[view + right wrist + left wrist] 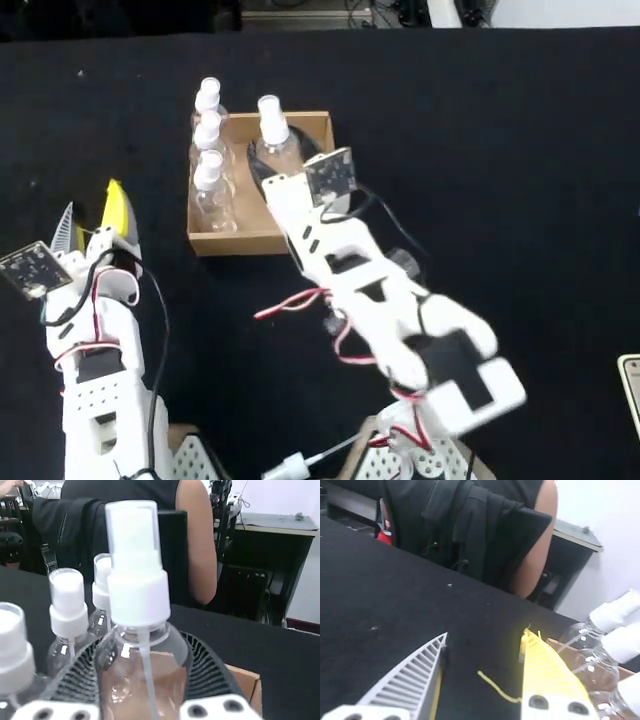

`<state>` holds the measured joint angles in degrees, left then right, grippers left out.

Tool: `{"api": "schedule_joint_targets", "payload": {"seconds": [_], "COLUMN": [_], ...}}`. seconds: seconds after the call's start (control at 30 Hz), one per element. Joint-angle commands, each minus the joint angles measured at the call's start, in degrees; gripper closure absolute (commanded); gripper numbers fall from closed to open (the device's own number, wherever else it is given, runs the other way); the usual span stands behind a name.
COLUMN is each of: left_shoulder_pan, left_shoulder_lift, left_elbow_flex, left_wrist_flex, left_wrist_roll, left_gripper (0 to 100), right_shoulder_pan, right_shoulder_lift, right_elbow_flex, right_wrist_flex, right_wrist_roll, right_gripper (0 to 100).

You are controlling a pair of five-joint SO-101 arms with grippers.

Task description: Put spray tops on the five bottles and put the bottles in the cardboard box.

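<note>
We see the right arm (380,300) over the cardboard box (235,243), its black jaws gripping a clear bottle (142,655) with a white spray top on. The bottle is upright inside the box walls, right of the others; we cannot tell if it touches the box floor. Three more capped bottles (210,170) stand in a row along the box's left wall. The left arm (90,360) sits left of the box, its jaws, one yellow and one grey, open and empty above the black table (500,150). One loose spray top (290,465) lies on the table at the near edge, between the arm bases
</note>
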<state>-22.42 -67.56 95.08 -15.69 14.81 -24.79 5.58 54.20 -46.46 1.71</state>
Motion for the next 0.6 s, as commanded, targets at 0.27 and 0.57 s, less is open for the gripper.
{"api": "schedule_joint_targets", "payload": {"seconds": [0.27, 0.57], "left_shoulder_pan": [0.75, 0.75], "left_shoulder_lift": [-0.09, -0.09], "left_elbow_flex": [0.40, 0.40], "left_wrist_flex": [-1.32, -1.32], "left_wrist_roll": [0.09, 0.09], "left_gripper": [79, 79], "right_shoulder_pan": [-1.05, -1.05], "right_shoulder_lift": [15.52, 18.77], "right_elbow_flex": [-13.14, -14.29], "right_wrist_flex": [-6.42, -5.63], "right_wrist_roll": [-0.18, -0.09], "right_gripper": [98.8, 98.8]}}
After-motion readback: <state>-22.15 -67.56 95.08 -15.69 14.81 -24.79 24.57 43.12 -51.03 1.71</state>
